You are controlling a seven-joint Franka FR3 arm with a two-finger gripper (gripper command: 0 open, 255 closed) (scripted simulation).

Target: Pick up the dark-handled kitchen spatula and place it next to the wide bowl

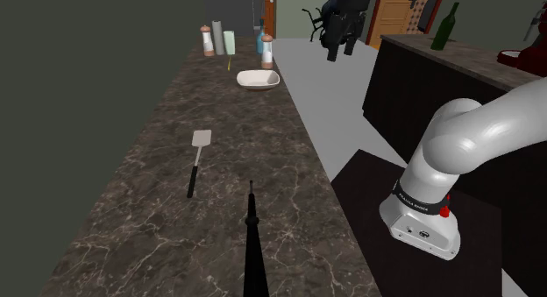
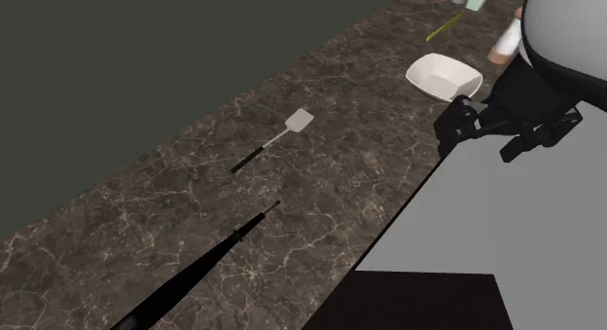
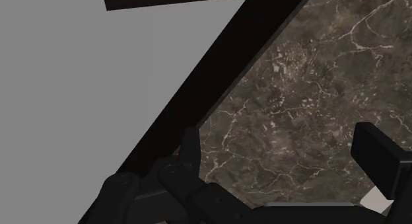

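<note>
The spatula [image 1: 198, 160] lies flat on the dark marble counter [image 1: 158, 225], its silver blade toward the far end and its black handle toward the stand. In the second exterior view the spatula [image 2: 275, 141] lies mid-counter. The wide white bowl [image 1: 258, 79] sits farther along, near the counter's floor-side edge, and it appears as the bowl [image 2: 444, 77] there. My gripper [image 1: 337, 43] hangs in the air beyond the counter's edge, over grey floor, roughly level with the spatula's blade and well short of the bowl. The gripper [image 2: 482, 133] and, in the wrist view, the gripper [image 3: 277, 142] are open and hold nothing.
A long thin black object [image 1: 254, 251] lies on the counter near the stand. Shakers and a pale cup [image 1: 229, 43] stand at the counter's far end, with a thin yellow-green stick [image 1: 230, 62] before them. A dark cabinet [image 1: 412, 85] with a green bottle [image 1: 447, 28] faces the counter across the floor.
</note>
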